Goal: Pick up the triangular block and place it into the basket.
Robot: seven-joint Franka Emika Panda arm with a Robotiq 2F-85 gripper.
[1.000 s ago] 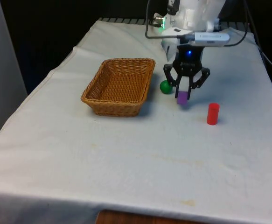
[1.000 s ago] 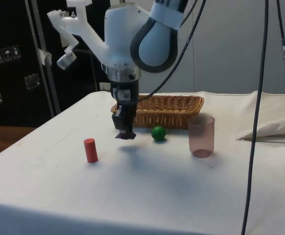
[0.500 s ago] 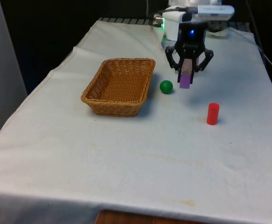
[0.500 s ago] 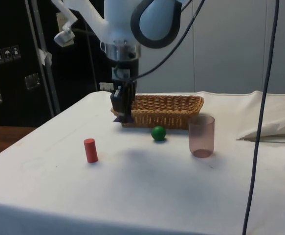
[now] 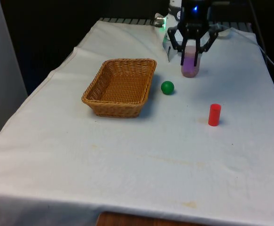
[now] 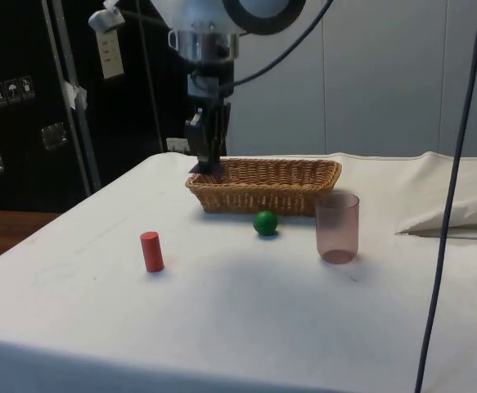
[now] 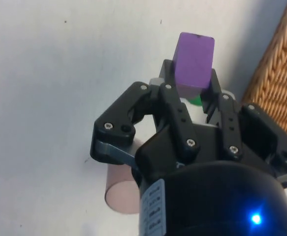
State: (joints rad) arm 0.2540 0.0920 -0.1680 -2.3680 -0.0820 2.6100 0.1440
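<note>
Ball [image 5: 167, 87] lies between basket [image 5: 121, 87] and cup [image 6: 337, 227], cylinder [image 5: 214, 114] apart.

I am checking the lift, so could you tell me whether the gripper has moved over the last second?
Yes. The gripper, shut on the purple block, has risen well above the green ball in the front view.

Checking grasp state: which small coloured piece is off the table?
The purple block, held in the gripper; the green ball and red cylinder rest on the cloth.
</note>
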